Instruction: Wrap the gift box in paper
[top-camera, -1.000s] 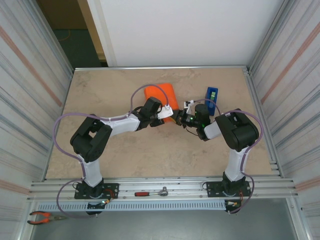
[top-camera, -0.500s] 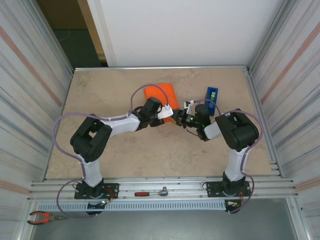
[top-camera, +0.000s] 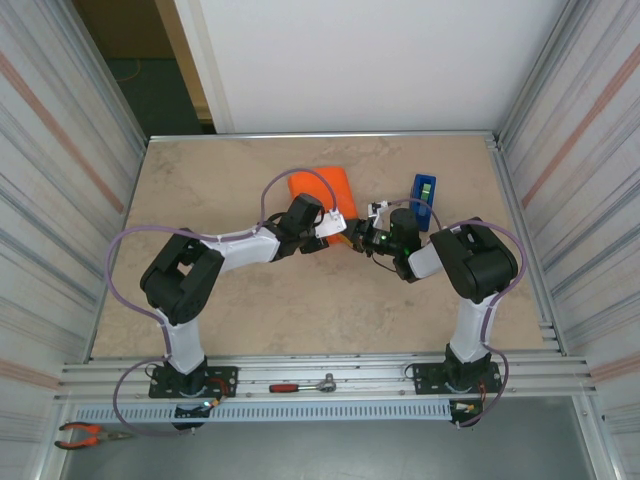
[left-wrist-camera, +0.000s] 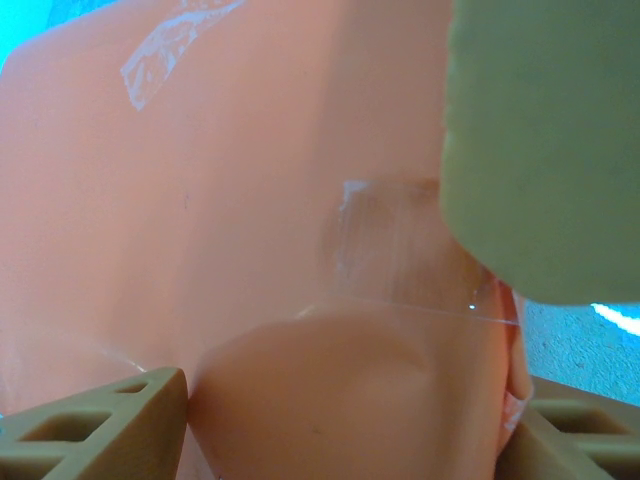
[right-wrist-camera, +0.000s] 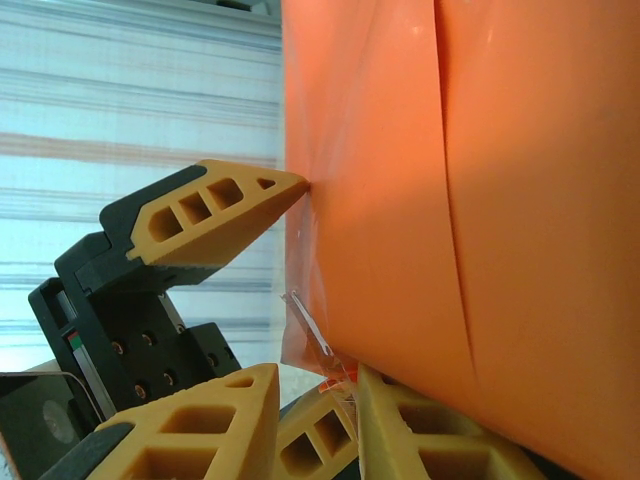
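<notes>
The orange paper (top-camera: 322, 188) covers the gift box, which is hidden under it, at the middle back of the table. My left gripper (top-camera: 338, 224) is partly open across the package's near end. In the left wrist view its fingers (left-wrist-camera: 100, 425) flank the bulging paper (left-wrist-camera: 220, 200), which carries clear tape (left-wrist-camera: 400, 240). My right gripper (top-camera: 362, 238) meets the same end from the right. In the right wrist view its jaws (right-wrist-camera: 318, 375) stand apart against the paper (right-wrist-camera: 480, 200), with a clear tape strip (right-wrist-camera: 310, 325) hanging at the paper's edge. A left finger (right-wrist-camera: 210, 215) touches that edge.
A blue tape dispenser (top-camera: 423, 193) stands just right of the grippers. A red-handled tool (top-camera: 300, 385) lies on the front rail and pliers (top-camera: 85, 435) at the bottom left. Striped walls close both sides. Bare beige tabletop (top-camera: 200, 180) spreads left and in front.
</notes>
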